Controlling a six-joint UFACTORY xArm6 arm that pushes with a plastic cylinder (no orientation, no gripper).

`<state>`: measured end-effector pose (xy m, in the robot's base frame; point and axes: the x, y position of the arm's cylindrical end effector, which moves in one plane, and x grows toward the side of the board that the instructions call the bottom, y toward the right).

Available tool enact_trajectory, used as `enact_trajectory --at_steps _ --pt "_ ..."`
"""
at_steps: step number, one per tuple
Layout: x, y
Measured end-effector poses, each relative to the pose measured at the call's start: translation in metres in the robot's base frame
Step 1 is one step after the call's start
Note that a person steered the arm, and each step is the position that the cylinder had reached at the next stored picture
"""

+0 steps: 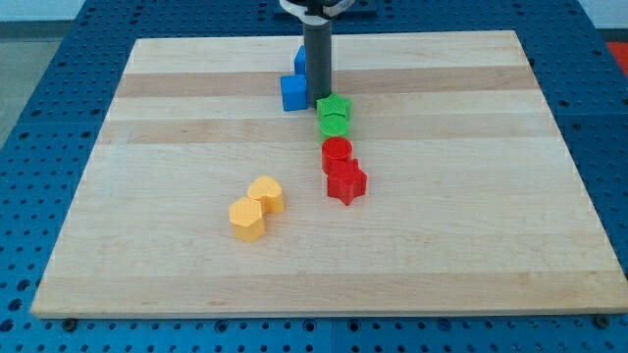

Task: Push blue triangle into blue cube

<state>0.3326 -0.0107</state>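
Wooden board (412, 265) fills most of the view, lying on a blue perforated table (39, 59). Dark rod comes down from the view's top; my tip (317, 99) meets the board near the top centre. No jaws or hand on this arm, so nothing is grasped: the rod only touches or pushes.

Blue cube (292, 92) sits just left of my tip, touching or nearly touching the rod. Blue triangle (299, 61) is left of the rod and above the cube, partly hidden by the rod; it appears to touch the cube, contact not certain.

Two green blocks (334, 115), shapes unclear, sit stacked close just below-right of my tip. Red cylinder (337, 152) and red star-like block (345, 181) lie further below. Two yellow-orange blocks (256, 207), a hexagon and a heart, touch each other well below-left of my tip.
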Motion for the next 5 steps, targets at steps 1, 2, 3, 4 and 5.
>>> enact_trajectory --at_steps 1,2,3,4,5 --pt "-0.019 0.0" --pt "-0.044 0.0" --pt "-0.068 0.0" --pt "-0.093 0.001" --pt "-0.12 0.001"
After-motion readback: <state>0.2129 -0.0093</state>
